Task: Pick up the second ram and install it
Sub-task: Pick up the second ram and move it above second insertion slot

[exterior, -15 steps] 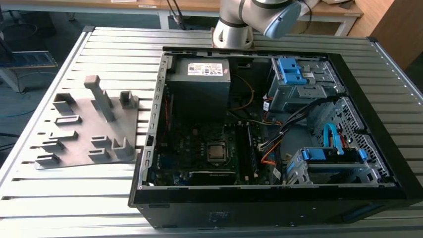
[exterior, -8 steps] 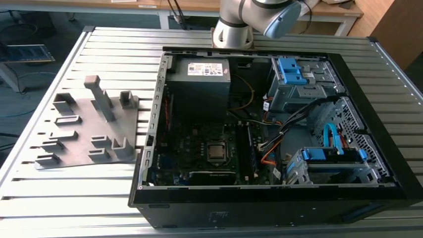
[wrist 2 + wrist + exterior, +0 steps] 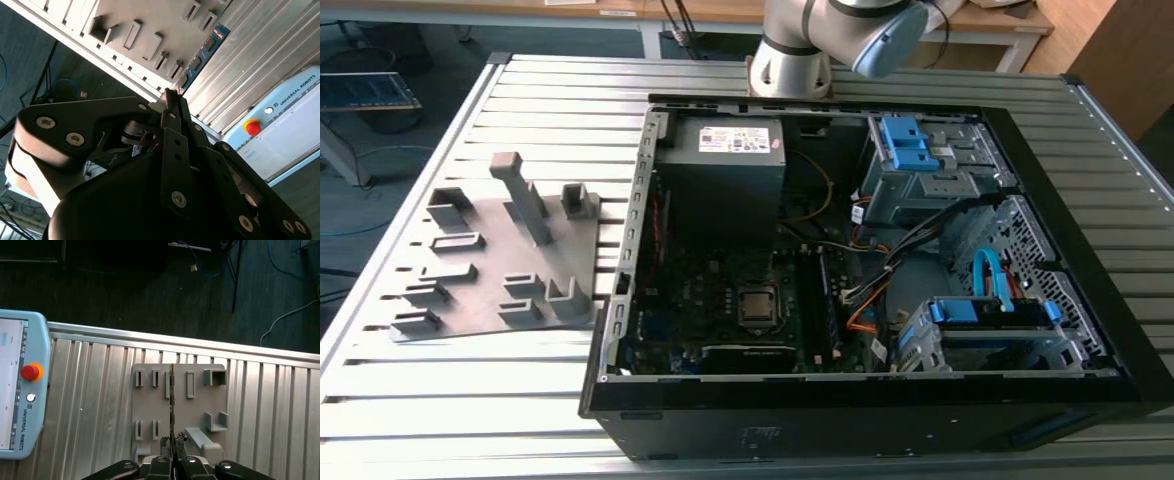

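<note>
In both wrist views my gripper is shut on the second ram. In the first wrist view the ram shows edge-on as a thin dark strip sticking out from the fingertips, above the grey holder plate. The second wrist view shows its flat side, blue with small dark chips, held clear of the plate. In the exterior view the plate lies on the slatted table at the exterior view's left, beside the open computer case. Its motherboard faces up, with the memory slots beside the processor socket.
A teach pendant with a red stop button lies on the slatted table near the plate. The arm's base stands behind the case. Blue drive cages and loose cables crowd the case's right half. Floor cables lie beyond the table's edge.
</note>
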Tool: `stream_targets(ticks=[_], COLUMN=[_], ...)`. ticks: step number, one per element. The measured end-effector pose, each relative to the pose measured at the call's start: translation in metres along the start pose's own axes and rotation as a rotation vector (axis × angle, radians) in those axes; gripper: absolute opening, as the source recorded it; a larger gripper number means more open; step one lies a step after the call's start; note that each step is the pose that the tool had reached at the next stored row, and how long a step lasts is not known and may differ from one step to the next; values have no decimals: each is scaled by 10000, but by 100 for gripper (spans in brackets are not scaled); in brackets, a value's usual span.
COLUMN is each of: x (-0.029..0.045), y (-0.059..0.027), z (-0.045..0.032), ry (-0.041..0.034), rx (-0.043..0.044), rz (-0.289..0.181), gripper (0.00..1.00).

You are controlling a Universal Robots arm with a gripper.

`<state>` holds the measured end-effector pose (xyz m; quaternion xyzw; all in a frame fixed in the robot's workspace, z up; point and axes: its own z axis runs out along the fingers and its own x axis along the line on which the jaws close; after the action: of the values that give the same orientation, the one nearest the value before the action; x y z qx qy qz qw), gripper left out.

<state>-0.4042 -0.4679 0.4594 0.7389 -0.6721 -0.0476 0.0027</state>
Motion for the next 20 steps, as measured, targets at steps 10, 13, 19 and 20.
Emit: stream_targets(ticks=[10, 13, 19, 20], x=[-10, -14, -20, -21], y=[10, 14, 20, 21], z=[-153, -201, -297, -315], ry=[0, 0, 0, 0], rx=[0, 0, -1, -1], rz=[0, 0, 0, 0], gripper=[14, 14, 14, 14])
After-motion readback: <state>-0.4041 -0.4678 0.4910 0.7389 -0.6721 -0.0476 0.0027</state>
